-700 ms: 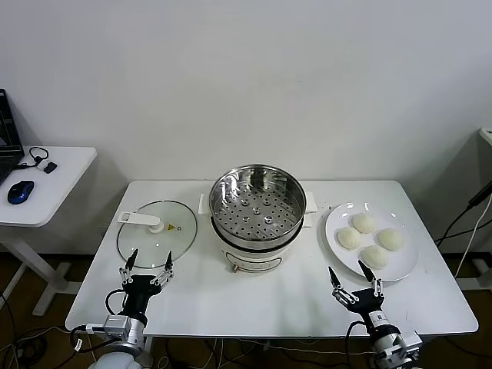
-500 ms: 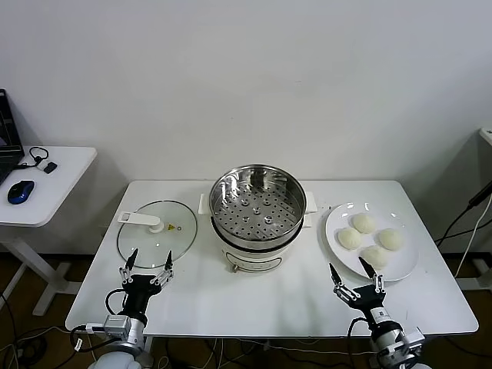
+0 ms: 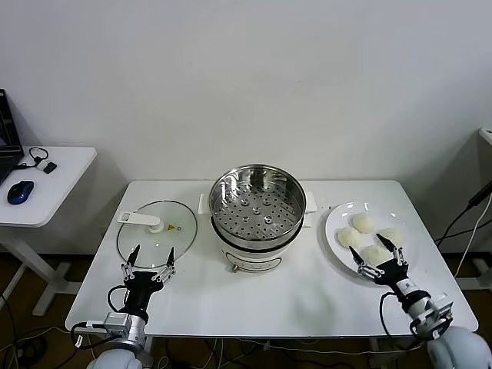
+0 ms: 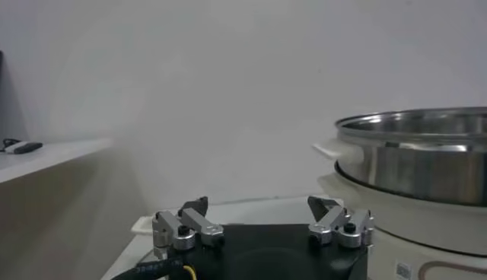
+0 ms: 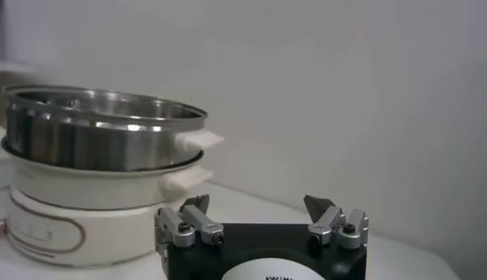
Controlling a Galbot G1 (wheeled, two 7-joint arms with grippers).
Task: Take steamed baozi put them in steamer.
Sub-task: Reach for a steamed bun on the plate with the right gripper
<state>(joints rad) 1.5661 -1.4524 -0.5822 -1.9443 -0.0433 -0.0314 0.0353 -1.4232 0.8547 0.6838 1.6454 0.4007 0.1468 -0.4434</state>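
Now: right gripper (image 3: 378, 257), fingers spread, has advanced from the tabletop (image 3: 284, 296) edge over the plate's (image 3: 334, 219) nearest baozi (image 3: 374, 254); pickup imminent.

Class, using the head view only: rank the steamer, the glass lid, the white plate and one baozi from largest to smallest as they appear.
1. Steamer.
2. White plate.
3. Glass lid.
4. Baozi, clearly smallest.
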